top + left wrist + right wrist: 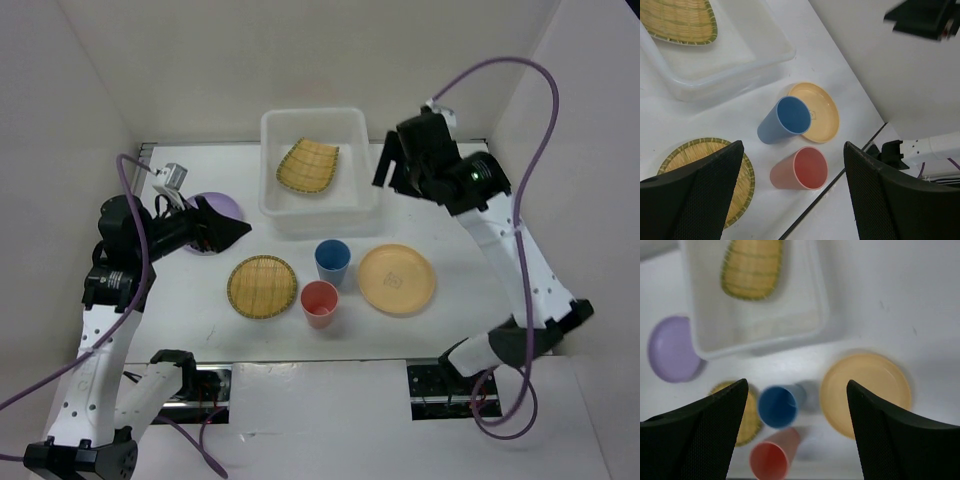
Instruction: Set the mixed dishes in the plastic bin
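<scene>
One woven plate lies tilted inside the plastic bin at the back. On the table in front sit a second woven plate, a blue cup, a red cup and a pale orange plate. A lavender plate lies left of the bin, partly hidden by my left gripper. That gripper is open and empty above it. My right gripper hangs open and empty just right of the bin. In the right wrist view the blue cup shows between the open fingers.
White walls close in the table on the left, back and right. The table's near edge runs just in front of the red cup. Purple cables loop from both arms.
</scene>
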You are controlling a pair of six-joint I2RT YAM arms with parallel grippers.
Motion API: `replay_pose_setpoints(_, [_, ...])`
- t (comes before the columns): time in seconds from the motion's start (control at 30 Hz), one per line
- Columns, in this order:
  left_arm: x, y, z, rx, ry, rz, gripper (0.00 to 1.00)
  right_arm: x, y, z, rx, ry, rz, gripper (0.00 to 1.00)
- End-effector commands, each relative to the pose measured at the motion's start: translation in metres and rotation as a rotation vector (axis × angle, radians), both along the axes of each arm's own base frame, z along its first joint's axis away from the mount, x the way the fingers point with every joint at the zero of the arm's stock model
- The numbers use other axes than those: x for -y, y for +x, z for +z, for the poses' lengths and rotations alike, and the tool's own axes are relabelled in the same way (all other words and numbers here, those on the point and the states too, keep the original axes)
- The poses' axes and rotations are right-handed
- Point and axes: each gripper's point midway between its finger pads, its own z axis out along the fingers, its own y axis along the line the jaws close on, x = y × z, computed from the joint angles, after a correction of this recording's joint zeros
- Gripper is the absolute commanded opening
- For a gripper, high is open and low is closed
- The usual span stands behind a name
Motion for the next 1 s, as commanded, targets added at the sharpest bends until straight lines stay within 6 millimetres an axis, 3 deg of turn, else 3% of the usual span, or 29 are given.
replay_pose_setpoints(0.0, [0.004,-0.007,0.015,0.077,0.008,-0.043,0.88,0.027,-0.046,-0.016,-0.001,0.091,-0.022,0.84])
replay_pose_setpoints(0.03, [0.004,-0.005,0.012,0.065,0.008,-0.043,0.88,0.038,-0.046,-0.023,0.005,0.126,-0.057,0.84])
replay_pose_setpoints(0.07, [0.006,-0.004,0.01,0.054,0.006,-0.054,0.88,0.047,-0.053,-0.065,-0.077,0.094,-0.075,0.84])
replay_pose_setpoints(0.1, [0.007,-0.004,0.012,0.063,0.003,-0.063,0.88,0.055,-0.067,-0.068,-0.07,0.138,-0.077,0.84])
replay_pose_setpoints(0.13, [0.007,-0.004,0.012,0.063,0.003,-0.063,0.88,0.07,-0.066,-0.078,-0.066,0.156,-0.119,0.84])
replay_pose_setpoints(0.17, [0.007,-0.004,0.008,0.054,0.003,-0.063,0.88,0.079,-0.075,-0.113,-0.129,0.139,-0.142,0.84])
replay_pose_setpoints(0.23, [0.007,-0.004,0.008,0.054,0.003,-0.063,0.88,0.103,-0.087,-0.123,-0.111,0.175,-0.211,0.84])
replay_pose_setpoints(0.27, [0.007,-0.004,0.008,0.054,0.003,-0.063,0.88,0.112,-0.093,-0.144,-0.146,0.156,-0.221,0.84])
replay_pose_setpoints(0.37, [0.008,-0.006,0.003,0.035,0.002,-0.072,0.88,0.134,-0.103,-0.172,-0.196,0.155,-0.274,0.84])
replay_pose_setpoints(0.53, [0.008,-0.007,0.003,0.042,0.005,-0.084,0.88,0.15,-0.097,-0.191,-0.264,0.178,-0.298,0.84])
replay_pose_setpoints(0.63, [0.01,-0.008,0.003,0.042,0.003,-0.094,0.89,0.148,-0.095,-0.2,-0.291,0.223,-0.302,0.84])
replay_pose_setpoints(0.7, [0.011,-0.009,0.007,0.054,-0.007,-0.104,0.89,0.131,-0.087,-0.2,-0.267,0.354,-0.289,0.84])
replay_pose_setpoints(0.8, [0.012,-0.01,0.008,0.054,-0.01,-0.115,0.89,0.109,-0.092,-0.219,-0.258,0.462,-0.298,0.83])
replay_pose_setpoints(0.97, [0.012,-0.01,0.008,0.061,-0.004,-0.116,0.89,0.105,-0.095,-0.224,-0.235,0.475,-0.37,0.82])
